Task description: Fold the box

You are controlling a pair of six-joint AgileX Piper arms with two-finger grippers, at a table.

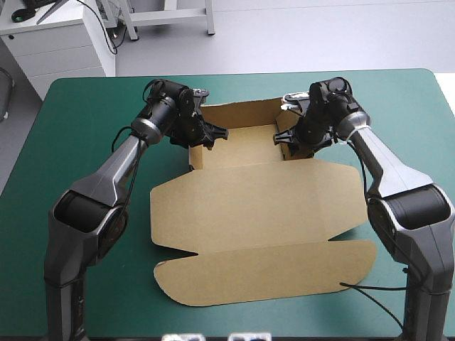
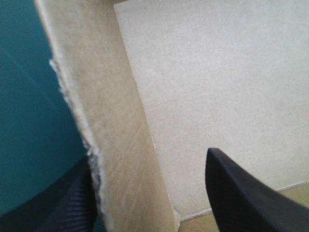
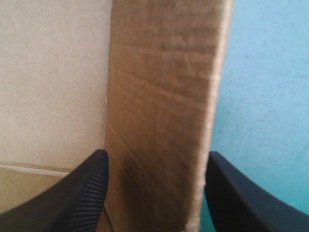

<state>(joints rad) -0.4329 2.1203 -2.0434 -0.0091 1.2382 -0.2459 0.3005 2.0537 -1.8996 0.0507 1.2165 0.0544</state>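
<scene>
The brown box (image 1: 249,206) lies mid-table with its lid and front flap flat toward the near edge. Its back wall (image 1: 242,112) and two side walls are raised around the floor (image 1: 242,142). My left gripper (image 1: 210,135) stands open astride the left side wall (image 2: 120,145), one black finger (image 2: 241,193) inside the box and the other outside over the cover. My right gripper (image 1: 288,138) is open astride the right side wall (image 3: 159,121), whose board stands between its fingers (image 3: 82,193). In neither wrist view do the fingers press on the board.
The teal-green cover (image 1: 85,128) shows on both sides of the box and beyond its back wall. The flat front flap (image 1: 263,273) reaches toward the table's near edge.
</scene>
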